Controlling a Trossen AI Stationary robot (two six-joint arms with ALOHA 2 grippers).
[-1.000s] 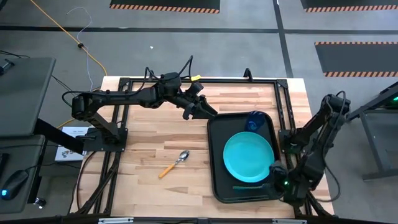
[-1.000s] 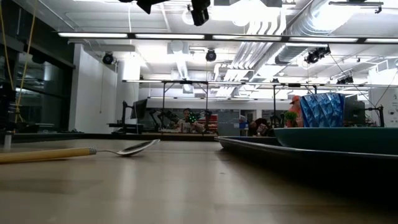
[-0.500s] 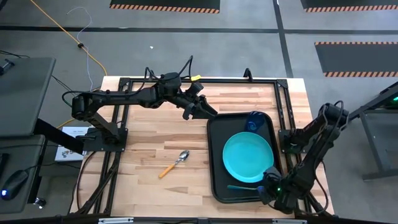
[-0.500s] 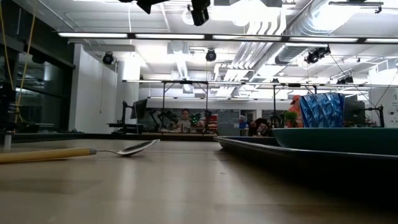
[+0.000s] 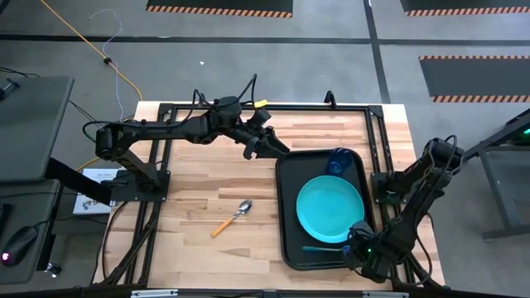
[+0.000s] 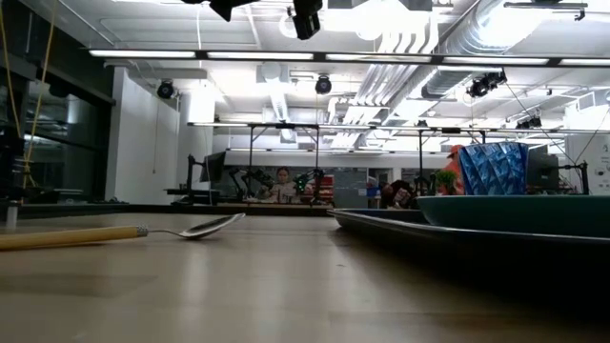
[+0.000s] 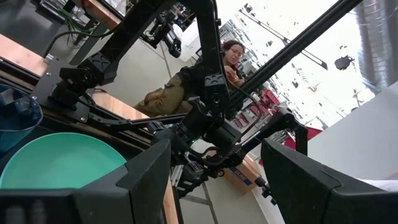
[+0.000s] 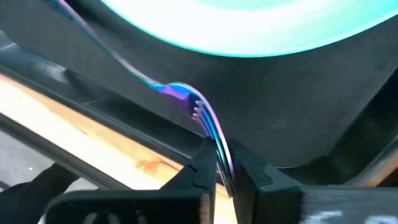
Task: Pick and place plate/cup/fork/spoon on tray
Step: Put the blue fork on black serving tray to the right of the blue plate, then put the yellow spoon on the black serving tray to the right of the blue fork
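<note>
Iridescent metal tines sit pinched between my right gripper fingers, so it is clenched on the head of the fork, whose teal handle lies flat on the tray along its near edge, just beside the plate. A second ago this gripper sat higher over the tray's near edge; it has since come down and is still moving slowly, and the fork now lies fully inside the rim. I judge the fork as good as placed (only the release is left).

The cup stands at the tray's far edge, just past the plate. That makes 3 of 4 items aboard. The spoon is alone on the bare table, well left of the tray, orange handle pointing toward the near left.

My left gripper hangs over the table off the tray's far left corner, fingers spread and holding nothing, unmoved.

Room: the right gripper is tight against the tray's near rim, so straight up looks the clean exit. Around the spoon the wood is open on every side.
</note>
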